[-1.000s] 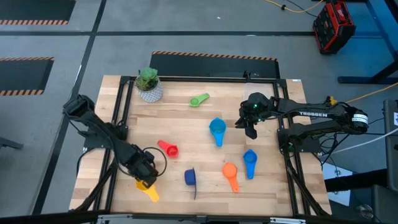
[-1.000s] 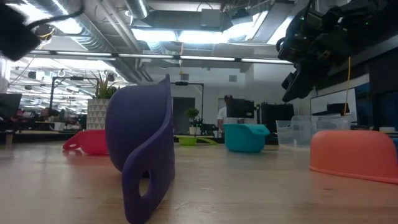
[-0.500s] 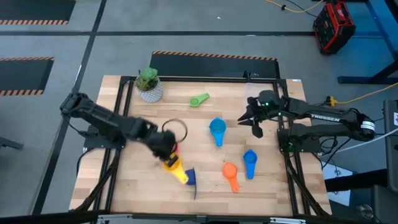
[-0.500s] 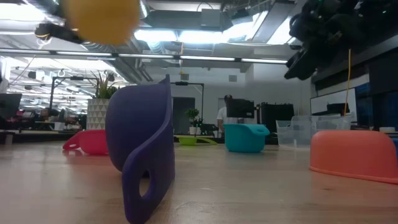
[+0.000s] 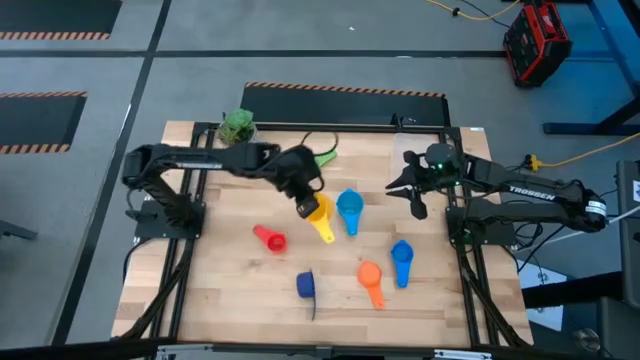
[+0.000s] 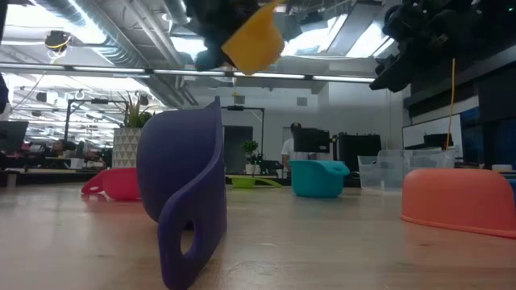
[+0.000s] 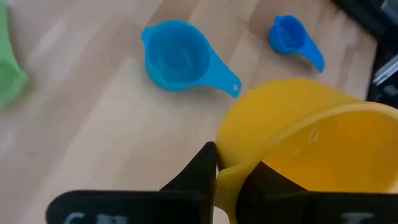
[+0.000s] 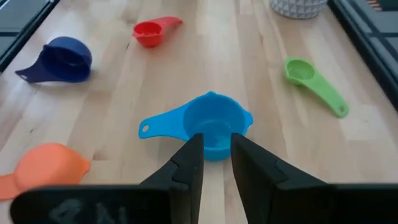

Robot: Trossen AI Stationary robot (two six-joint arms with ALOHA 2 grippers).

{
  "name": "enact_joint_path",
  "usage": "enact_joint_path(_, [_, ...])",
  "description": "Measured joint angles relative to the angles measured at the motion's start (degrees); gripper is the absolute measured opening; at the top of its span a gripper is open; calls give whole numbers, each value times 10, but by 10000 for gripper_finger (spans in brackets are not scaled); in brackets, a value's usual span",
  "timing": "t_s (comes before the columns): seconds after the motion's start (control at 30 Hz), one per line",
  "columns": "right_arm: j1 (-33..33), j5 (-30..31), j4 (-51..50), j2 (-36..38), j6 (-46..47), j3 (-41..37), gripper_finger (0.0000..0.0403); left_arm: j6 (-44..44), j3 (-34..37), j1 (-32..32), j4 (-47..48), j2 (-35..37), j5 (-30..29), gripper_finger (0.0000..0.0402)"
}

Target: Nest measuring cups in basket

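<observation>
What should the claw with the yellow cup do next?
Probably carry it on toward the light blue cup. The left claw holds the yellow cup in the air right beside it, and the clear basket looks empty.

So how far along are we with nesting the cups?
Nothing is nested yet. In hand: the left tool is shut on the yellow cup, carrying it above the table beside the light blue cup. Still loose on the table: the red cup, dark blue cup, orange cup, blue cup and green cup. The right tool waits empty.
</observation>
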State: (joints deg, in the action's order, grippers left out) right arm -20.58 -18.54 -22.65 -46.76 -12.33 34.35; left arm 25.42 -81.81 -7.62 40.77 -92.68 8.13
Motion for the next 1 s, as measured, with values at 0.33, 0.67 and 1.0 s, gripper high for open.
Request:
enact_joint_path(0.33, [-3, 9, -4, 2, 1, 0, 86, -164, -181, -28, -4, -168, -5, 24])
enact_joint_path(0.67, [-3, 9, -4, 2, 2, 0, 86, -185, -241, -40, 5, -273, -47, 27])
enact_joint_path(1.0, [-3, 9, -4, 2, 1, 0, 86, -184, -242, -40, 1, -304, -70, 30])
